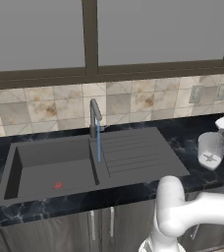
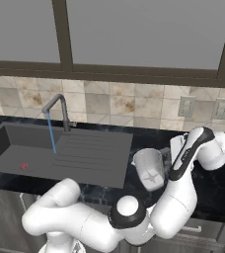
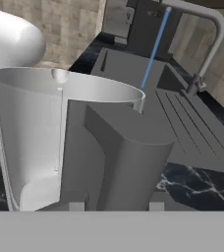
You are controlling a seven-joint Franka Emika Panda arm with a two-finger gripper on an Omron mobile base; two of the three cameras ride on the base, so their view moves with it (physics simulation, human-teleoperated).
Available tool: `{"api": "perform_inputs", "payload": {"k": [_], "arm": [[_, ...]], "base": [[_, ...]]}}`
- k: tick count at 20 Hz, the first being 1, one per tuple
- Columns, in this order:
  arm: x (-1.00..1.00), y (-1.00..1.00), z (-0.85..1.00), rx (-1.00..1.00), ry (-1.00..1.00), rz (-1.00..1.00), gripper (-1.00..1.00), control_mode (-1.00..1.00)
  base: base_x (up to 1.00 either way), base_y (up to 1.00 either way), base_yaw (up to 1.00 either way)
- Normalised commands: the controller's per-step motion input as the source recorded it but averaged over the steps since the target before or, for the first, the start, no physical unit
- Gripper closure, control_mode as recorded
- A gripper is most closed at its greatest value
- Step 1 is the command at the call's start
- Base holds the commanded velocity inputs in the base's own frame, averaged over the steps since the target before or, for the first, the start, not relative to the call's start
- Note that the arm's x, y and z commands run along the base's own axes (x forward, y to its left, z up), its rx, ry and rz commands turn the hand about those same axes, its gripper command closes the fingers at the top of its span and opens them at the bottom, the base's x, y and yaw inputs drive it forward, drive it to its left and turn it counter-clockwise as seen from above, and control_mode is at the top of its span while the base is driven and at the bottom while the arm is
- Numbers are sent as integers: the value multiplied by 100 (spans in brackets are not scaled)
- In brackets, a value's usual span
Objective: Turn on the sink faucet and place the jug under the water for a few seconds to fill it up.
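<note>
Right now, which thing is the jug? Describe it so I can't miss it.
Start at the dark sink and go right along the black counter, past the ribbed drainboard. The jug is there at the hand, tipped sideways: pale, see-through, with a cross on its base.

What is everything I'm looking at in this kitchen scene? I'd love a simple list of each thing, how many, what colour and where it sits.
sink faucet: one, dark grey, upright at the back edge of the sink.
water: one thin stream, bright blue, falling straight from the spout.
sink: one, dark grey, set in the counter, basin left, ribbed drainboard right, small red drain mark.
jug: one, pale translucent grey-white, tipped, right of the sink over the counter.
counter: one, black marbled, around the sink.
wall tiles: beige, behind the counter.
wall sockets: two, grey, on the tiles at right.
window: dark-framed, above the tiles.
cabinet doors: dark grey, below the counter.
robot arm: one, white; its fingers at the jug.
</note>
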Motion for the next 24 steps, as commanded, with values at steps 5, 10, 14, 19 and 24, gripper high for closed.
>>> {"api": "perform_inputs", "payload": {"k": [5, 10, 14, 19, 24], "arm": [[2, 0, -5, -2, 0, 0, 100, -100], [0, 0, -9, 0, 0, 0, 100, -100], [-3, 0, -4, 3, 0, 0, 100, -100], [-7, 16, 29, 15, 0, -14, 100, -100], [-13, 68, 35, 15, 0, -30, 100, -100]], "base": [[0, 0, 0], [0, 0, 0], [0, 0, 0], [0, 0, 0], [0, 0, 0]]}}
